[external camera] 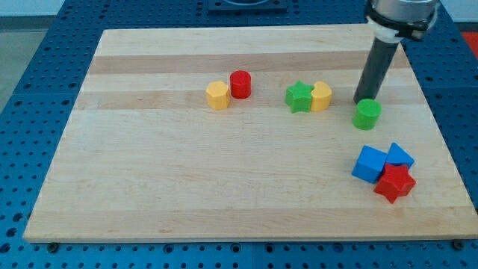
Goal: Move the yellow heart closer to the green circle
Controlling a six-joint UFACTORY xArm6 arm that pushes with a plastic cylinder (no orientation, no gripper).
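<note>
Approach step: your tip (360, 100) sits just behind the green circle (367, 114), not yet on the yellow heart (321, 96).

No pincer on this rig, only a straight rod, so there is no spread-or-pinched state to report. The heart lies a little to the view's left of your tip, touching the green star (299, 97) on its far side; pale yellow, rounded, upright, looks light and likely to slide easily. I judge the next move needs you to swing round to the heart's left, between it and the star if that can be done, then push rightward toward the circle. Risk: you drag the star along too. The other blocks on the bench (187, 187) are well apart from all this.
</note>
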